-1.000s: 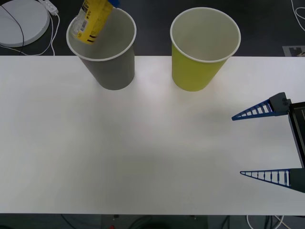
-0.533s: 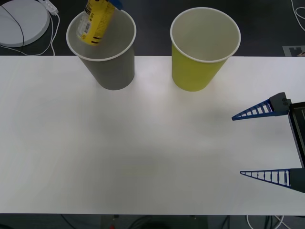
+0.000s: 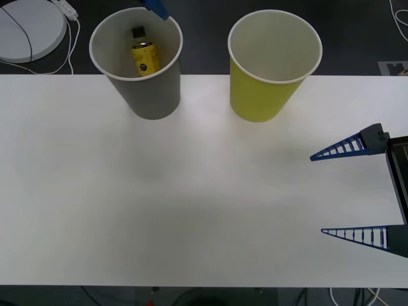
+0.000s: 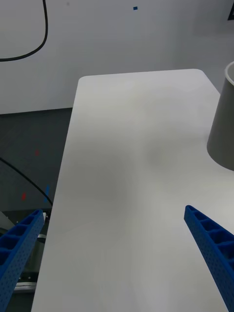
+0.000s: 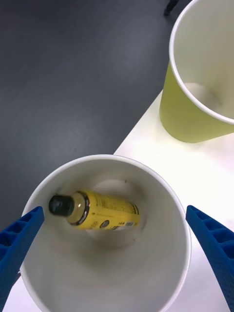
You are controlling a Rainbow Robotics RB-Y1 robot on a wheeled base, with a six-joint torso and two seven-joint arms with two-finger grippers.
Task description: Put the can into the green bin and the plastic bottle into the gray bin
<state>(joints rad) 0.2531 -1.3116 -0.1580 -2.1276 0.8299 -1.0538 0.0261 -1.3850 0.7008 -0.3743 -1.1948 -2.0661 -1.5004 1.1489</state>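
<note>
The plastic bottle point(image 3: 144, 57), yellow with a black cap, lies inside the gray bin point(image 3: 153, 99) at the table's back left. In the left wrist view the plastic bottle point(image 5: 105, 210) leans cap end up against the wall of the gray bin point(image 5: 151, 173). My left gripper point(image 5: 114, 209) hangs open directly above that bin with nothing held; one blue fingertip point(image 3: 156, 7) shows over its rim. The green bin point(image 3: 258, 95) stands to the right of it and holds nothing that I can see. The can is out of view. My right gripper point(image 3: 317, 194) is open and idle at the table's right edge.
A white round disc point(image 3: 29, 29) with a cable lies on the dark floor behind the white table point(image 3: 191, 191), at the far left. The two bins stand close to the table's back edge. The right wrist view catches the gray bin's wall point(image 4: 224, 122).
The bottle was tilted over the gray bin's rim in my left gripper; it has been let go and now lies inside the bin. The right arm has not moved.
</note>
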